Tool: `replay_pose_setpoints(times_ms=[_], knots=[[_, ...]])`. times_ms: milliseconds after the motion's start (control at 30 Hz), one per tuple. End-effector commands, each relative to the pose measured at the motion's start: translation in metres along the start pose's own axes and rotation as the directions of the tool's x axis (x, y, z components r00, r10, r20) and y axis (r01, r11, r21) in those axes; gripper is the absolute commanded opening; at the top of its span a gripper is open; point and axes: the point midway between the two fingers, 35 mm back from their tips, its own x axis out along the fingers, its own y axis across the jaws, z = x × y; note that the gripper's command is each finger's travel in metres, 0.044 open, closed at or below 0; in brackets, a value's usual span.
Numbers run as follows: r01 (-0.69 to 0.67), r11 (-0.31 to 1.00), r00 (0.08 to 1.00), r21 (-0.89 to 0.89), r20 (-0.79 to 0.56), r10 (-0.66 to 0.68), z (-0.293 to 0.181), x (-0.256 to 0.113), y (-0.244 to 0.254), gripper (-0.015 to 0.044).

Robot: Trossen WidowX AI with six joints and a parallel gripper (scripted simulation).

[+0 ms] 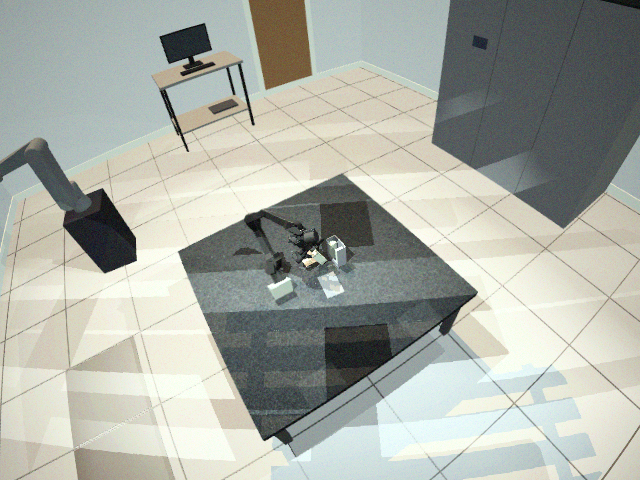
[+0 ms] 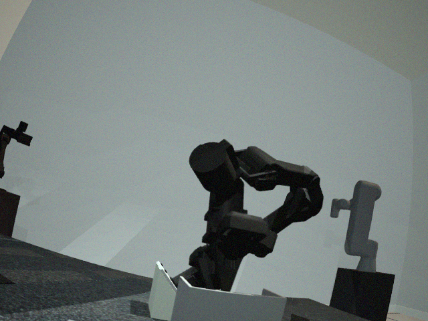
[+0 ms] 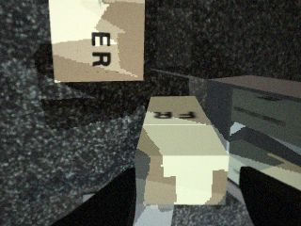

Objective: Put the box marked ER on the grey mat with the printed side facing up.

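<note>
1. Finger state: my gripper (image 1: 313, 251) (image 2: 207, 276) (image 3: 187, 175) is released, its fingers standing apart and clasping nothing.
2. Item between fingers: a pale box (image 1: 319, 256) (image 3: 181, 162) occupies the space between my fingertips. In the wrist view, a gap shows between this box and my right-of-frame finger. Its far face carries two dark letters; I cannot read the code with certainty.
3. Task item: the ER box (image 1: 308, 261) (image 3: 99, 42) is outside the bin, on the dark table (image 1: 258, 330) (image 2: 69, 293) (image 3: 71, 165), with its printed face up. It is off the mat and apart from my fingers. Its upper edge is cut off in the wrist view.
4. Bin: the white bin (image 1: 339, 254) (image 2: 235, 305) stands just beside the pale box, on the side away from the ER box. A further pale box shows partly inside it; its code is not readable.
5. Mat: the light grey mat (image 1: 330, 285) lies on the table near the bin.
6. Arm: my arm (image 1: 279, 219) (image 2: 293, 172) is bent, with the wrist low over the work area. Contact between my fingers and the pale box cannot be confirmed.
</note>
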Motion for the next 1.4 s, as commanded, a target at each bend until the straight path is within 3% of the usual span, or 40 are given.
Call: replay_pose_setpoints(times_ms=[0,1167,1367], knots=[[0.009,1.0,1.0,0.005,0.006,-0.01,0.001,0.001,0.002,0.0243],[-0.361,0.933,0.933,-0.002,0.007,0.361,0.002,0.019,-0.051,0.0243],[-0.331,0.944,0.944,0.001,0.008,0.331,0.002,0.017,-0.05,0.0401]])
